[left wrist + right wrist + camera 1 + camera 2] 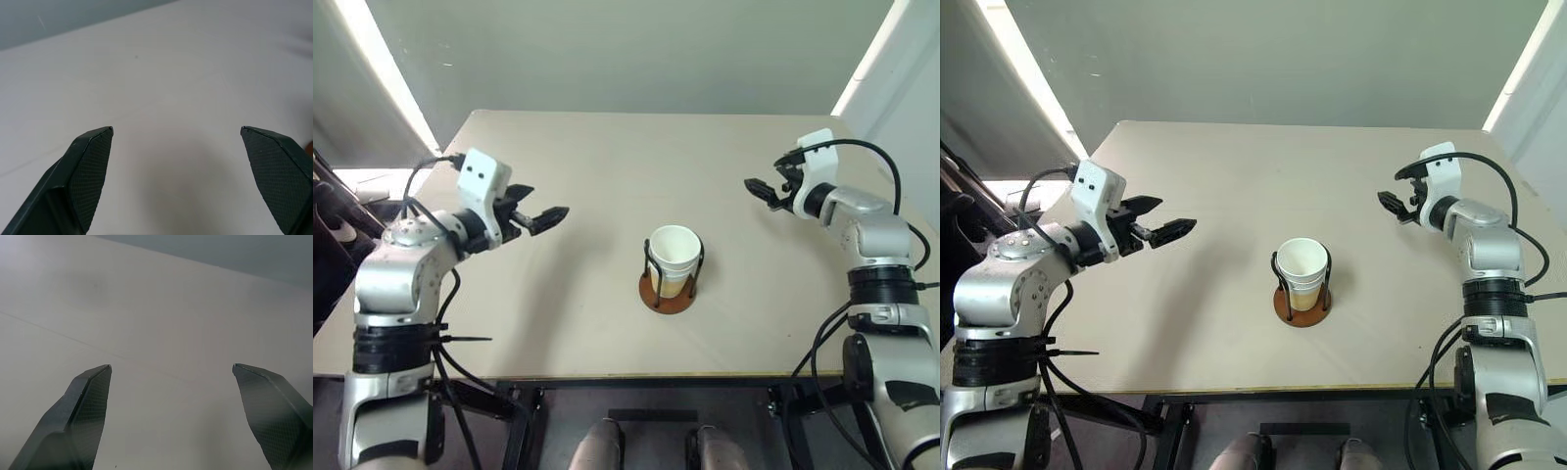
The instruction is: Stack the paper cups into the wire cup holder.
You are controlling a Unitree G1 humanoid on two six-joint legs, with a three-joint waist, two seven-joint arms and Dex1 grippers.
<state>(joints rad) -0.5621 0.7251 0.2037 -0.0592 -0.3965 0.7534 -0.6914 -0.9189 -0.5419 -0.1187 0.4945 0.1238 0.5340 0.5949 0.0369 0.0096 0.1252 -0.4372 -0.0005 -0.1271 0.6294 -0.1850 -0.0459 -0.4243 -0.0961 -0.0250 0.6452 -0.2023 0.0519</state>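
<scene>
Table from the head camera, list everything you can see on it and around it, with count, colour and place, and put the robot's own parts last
Paper cups: one nested stack, number in it cannot be told; pale yellow-tan outside, white inside and rim; standing upright in the holder near the middle of the table.
Wire cup holder: one; reddish-brown round base, black wire loops rising around the cups; middle of the table, toward the near edge.
Table: one; beige top; carries the holder and cups.
Left gripper: one; black fingers, apart with nothing between them; above the table's left part, apart from the cups.
Right gripper: one; black fingers, apart with nothing between them; above the table's right part, apart from the cups.
</scene>
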